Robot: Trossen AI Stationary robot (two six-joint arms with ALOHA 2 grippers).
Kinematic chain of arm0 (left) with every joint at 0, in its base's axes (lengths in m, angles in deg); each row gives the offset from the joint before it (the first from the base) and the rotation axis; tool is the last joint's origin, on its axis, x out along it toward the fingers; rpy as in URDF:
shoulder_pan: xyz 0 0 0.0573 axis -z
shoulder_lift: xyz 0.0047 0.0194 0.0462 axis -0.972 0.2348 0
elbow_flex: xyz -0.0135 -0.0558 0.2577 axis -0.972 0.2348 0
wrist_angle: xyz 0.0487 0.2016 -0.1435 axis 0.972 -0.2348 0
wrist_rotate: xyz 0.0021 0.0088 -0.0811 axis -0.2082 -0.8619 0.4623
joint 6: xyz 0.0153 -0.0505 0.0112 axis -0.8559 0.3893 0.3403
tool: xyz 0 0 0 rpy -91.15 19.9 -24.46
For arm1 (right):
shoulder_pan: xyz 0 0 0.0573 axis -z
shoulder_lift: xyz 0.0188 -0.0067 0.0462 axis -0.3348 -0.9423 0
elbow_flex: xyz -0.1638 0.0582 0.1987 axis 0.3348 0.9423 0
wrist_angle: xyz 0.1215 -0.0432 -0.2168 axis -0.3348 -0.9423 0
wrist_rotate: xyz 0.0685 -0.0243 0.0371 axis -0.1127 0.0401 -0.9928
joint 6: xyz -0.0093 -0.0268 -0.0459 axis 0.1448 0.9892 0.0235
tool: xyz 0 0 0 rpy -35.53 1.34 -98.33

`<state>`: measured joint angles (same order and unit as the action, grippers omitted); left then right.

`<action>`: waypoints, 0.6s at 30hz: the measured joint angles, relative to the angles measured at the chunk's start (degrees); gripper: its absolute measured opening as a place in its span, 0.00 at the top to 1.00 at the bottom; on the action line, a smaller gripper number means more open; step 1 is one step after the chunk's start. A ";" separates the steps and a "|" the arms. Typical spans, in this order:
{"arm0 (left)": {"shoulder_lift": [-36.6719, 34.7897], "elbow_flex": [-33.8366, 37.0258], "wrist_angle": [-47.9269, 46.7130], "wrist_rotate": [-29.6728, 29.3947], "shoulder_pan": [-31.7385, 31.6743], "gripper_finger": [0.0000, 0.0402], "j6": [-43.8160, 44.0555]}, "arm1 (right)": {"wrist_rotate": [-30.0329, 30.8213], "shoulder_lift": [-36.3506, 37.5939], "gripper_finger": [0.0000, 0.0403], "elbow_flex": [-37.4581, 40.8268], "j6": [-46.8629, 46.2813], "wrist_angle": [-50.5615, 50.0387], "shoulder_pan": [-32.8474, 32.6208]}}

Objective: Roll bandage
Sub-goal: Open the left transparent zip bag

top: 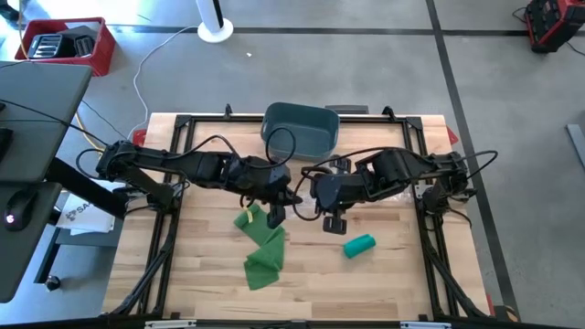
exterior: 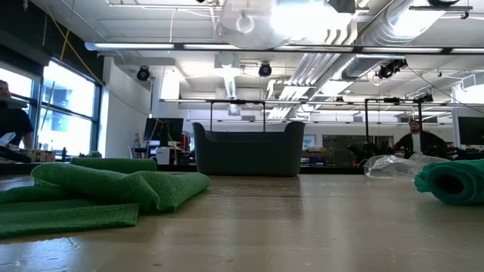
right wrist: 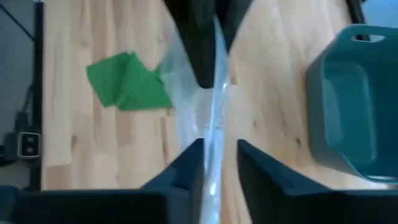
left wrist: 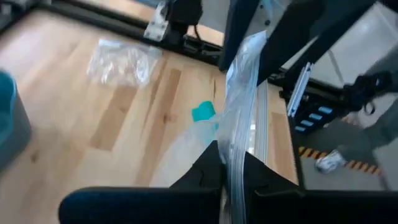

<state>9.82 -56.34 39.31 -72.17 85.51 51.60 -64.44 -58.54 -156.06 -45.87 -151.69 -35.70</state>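
Left pincer [left wrist: 231,167] clamped on a clear plastic bag [left wrist: 239,99] over the table [top: 393,283], right pincer [right wrist: 219,155] slightly apart around the bag, loose green bandage [top: 262,245] below, rolled bandage [top: 359,245] near.

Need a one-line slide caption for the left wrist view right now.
Left gripper shut on a clear plastic bag above the wooden table, a teal bandage roll lying beyond.

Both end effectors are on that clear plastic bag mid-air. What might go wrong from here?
1. The right end effector looks parted around the clear plastic bag; only the left end effector pinches it, so it may swing or slip.
2. A dropped bag could land on the unrolled green bandage below.
3. The arms sit close together and might collide.
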 joint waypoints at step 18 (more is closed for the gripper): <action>0.00 0.17 0.02 5.04 -1.59 1.00 12.02 | 10.70 -2.20 0.54 -0.34 15.90 6.51 -6.36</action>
<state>9.82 -56.16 39.33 -67.13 83.92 63.62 -53.73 -60.74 -156.40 -29.98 -145.17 -42.06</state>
